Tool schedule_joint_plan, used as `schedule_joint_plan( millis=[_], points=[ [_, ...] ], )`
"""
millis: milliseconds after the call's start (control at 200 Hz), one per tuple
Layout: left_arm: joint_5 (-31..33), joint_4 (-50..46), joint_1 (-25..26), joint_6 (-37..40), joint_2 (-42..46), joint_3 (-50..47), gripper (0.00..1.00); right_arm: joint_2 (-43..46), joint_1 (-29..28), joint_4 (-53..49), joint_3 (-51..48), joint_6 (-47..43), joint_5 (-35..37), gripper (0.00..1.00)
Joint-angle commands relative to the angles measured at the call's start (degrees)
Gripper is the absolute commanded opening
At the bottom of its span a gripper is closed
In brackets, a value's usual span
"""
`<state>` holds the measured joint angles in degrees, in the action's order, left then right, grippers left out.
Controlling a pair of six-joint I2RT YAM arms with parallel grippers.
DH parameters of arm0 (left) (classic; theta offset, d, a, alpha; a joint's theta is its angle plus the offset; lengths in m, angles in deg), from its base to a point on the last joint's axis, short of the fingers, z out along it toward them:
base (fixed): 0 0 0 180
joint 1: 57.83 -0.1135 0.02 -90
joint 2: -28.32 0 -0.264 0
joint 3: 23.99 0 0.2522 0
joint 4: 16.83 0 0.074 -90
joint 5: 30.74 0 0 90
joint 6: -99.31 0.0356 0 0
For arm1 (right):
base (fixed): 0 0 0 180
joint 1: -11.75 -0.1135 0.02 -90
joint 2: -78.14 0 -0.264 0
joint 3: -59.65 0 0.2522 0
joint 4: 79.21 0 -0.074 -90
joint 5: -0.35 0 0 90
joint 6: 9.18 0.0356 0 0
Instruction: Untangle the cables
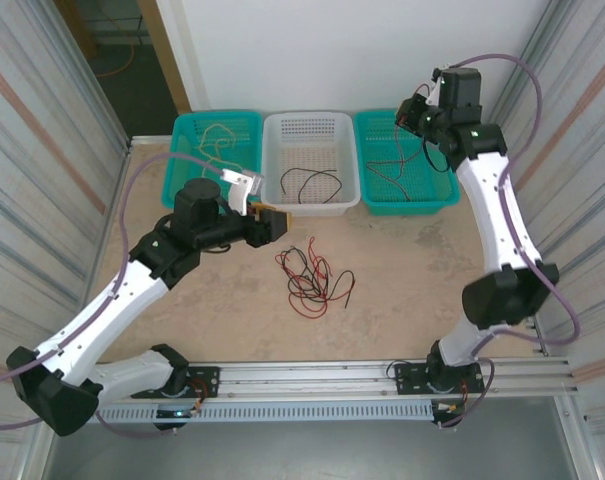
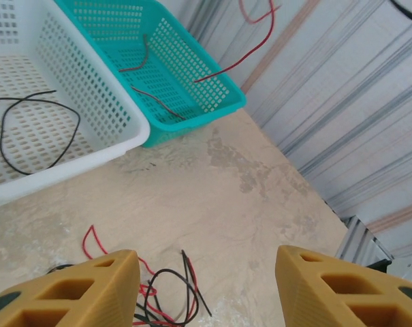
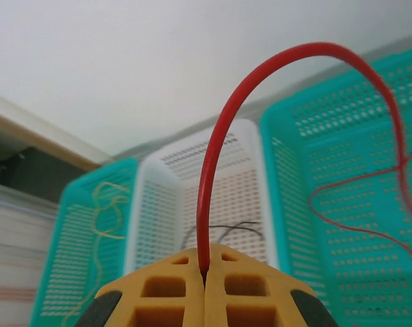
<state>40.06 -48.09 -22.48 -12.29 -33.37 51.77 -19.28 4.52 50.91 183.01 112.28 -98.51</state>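
Sorting step. My right pincer (image 3: 206, 276) grips a red cable (image 3: 216, 146), apparently over the right-hand teal basket (image 3: 328, 122); next, release. My left pincer (image 2: 206, 286) hangs open above the centre tangle (image 1: 310, 278).

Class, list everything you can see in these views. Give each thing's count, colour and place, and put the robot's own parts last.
table: one, beige, under everything
left teal basket: one, teal, far left
white basket: one, white, between the teal ones
right teal basket: one, teal, far right
yellow cable: one, yellowish-tan, in the left teal basket
black cable: one, black, in the white basket
red cable: at least one, red, arching from the right gripper into the right teal basket
tangle: red and black cables, count unclear, mid-table
left gripper: one, orange fingers, open, near the tangle
right gripper: one, orange fingers, shut on the red cable
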Motion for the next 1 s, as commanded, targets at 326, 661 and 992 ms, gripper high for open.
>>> schedule_joint_plan(
  millis=[326, 661, 992],
  points=[
    [2.06, 0.20, 0.12, -0.30, 5.02, -3.39, 0.63, -24.13, 3.65, -19.10, 28.07, -4.12, 0.71, 0.45],
    [4.56, -6.40, -1.49, -0.48, 0.24, -3.07, 0.67, -8.39, -2.47, -11.49, 5.25, -5.72, 3.78, 0.45],
    [-1.19, -2.34, -1.83, -3.42, -6.62, -6.77, 0.62, 23.19, -21.26, 1.85, -40.48, -2.28, 0.86, 0.58]
  ],
)
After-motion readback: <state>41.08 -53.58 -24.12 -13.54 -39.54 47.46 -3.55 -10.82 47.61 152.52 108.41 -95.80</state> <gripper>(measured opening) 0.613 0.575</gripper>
